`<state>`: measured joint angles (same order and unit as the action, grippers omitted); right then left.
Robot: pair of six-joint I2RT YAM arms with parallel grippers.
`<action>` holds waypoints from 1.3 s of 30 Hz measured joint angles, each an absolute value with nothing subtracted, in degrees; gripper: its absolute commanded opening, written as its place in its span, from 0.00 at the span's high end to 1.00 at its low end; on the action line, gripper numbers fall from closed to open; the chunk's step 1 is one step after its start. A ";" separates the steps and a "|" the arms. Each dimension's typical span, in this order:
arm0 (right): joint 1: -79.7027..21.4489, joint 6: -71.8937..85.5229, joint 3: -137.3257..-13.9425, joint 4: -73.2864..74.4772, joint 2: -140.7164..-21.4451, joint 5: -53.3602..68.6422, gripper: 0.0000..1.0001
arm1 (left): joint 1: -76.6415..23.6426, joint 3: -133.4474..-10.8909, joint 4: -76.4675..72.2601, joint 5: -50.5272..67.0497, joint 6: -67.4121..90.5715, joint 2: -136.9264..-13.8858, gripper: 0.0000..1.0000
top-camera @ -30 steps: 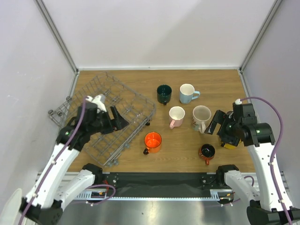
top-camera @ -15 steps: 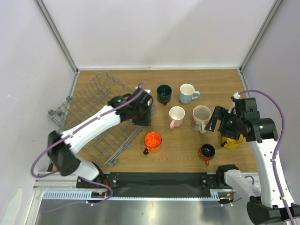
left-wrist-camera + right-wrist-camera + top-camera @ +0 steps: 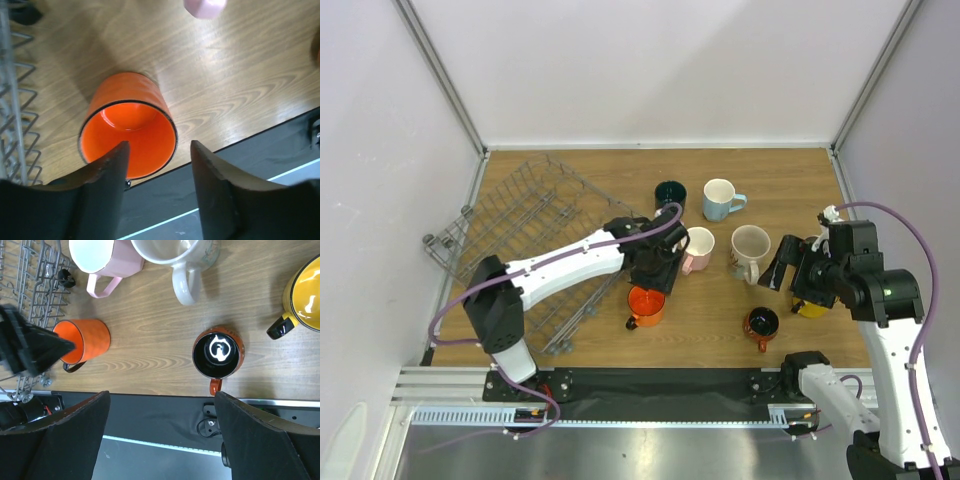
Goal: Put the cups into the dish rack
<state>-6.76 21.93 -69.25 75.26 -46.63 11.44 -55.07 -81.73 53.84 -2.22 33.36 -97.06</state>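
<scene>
The orange mug (image 3: pixel 646 302) is glossy with a dark rim, and it stands upright on the wooden table (image 3: pixel 790 170) just beside the near right corner of the grey wire dish rack (image 3: pixel 535 240). The left gripper (image 3: pixel 159 150) hangs over it, jaws spread and clamped on nothing, one finger above the mug's mouth and the other outside its wall. The pink mug (image 3: pixel 696 246) stands close behind, the dark green one behind it; the cream (image 3: pixel 750 248), light blue (image 3: pixel 720 198), yellow (image 3: pixel 810 305) and small red-and-black (image 3: pixel 761 324) mugs stand further right, where the right gripper (image 3: pixel 161 400) hovers wide open and empty.
</scene>
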 measured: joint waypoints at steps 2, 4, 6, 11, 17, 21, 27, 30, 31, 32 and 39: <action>-6.76 21.96 -69.25 75.59 -46.06 11.46 0.07 | -55.88 -81.73 53.56 -2.00 33.30 -98.21 0.38; -6.76 22.02 -69.25 75.85 -45.47 11.51 0.06 | -56.27 -81.73 53.25 -1.78 33.12 -99.20 0.38; -6.76 22.17 -69.28 76.16 -45.19 11.51 0.07 | -56.49 -81.73 53.06 -1.76 32.97 -100.16 0.39; -6.76 22.24 -69.38 76.34 -44.77 11.51 0.06 | -56.49 -81.71 52.47 -1.61 32.97 -101.78 0.44; -6.76 22.44 -69.47 76.51 -43.97 11.55 0.06 | -56.51 -81.30 50.33 -0.21 32.97 -104.38 0.47; -6.76 22.46 -69.47 76.53 -43.90 11.92 0.06 | -56.51 -80.23 48.99 0.64 32.95 -105.27 0.58; -6.76 22.44 -69.58 76.53 -43.94 12.60 0.06 | -56.45 -80.14 48.86 1.52 32.51 -105.34 0.94; -6.76 22.44 -69.63 76.53 -44.14 12.99 0.06 | -56.18 -80.38 48.71 1.26 31.86 -105.27 1.00; -6.76 22.44 -69.69 76.53 -44.31 13.08 0.06 | -56.12 -80.38 48.86 1.23 31.86 -105.10 1.00; -6.79 22.44 -69.73 76.51 -44.45 13.21 0.06 | -56.05 -80.38 49.10 1.23 31.81 -104.95 1.00; -6.79 22.35 -71.22 76.29 -46.87 16.14 0.08 | -54.76 -84.40 54.08 5.87 31.86 -99.88 1.00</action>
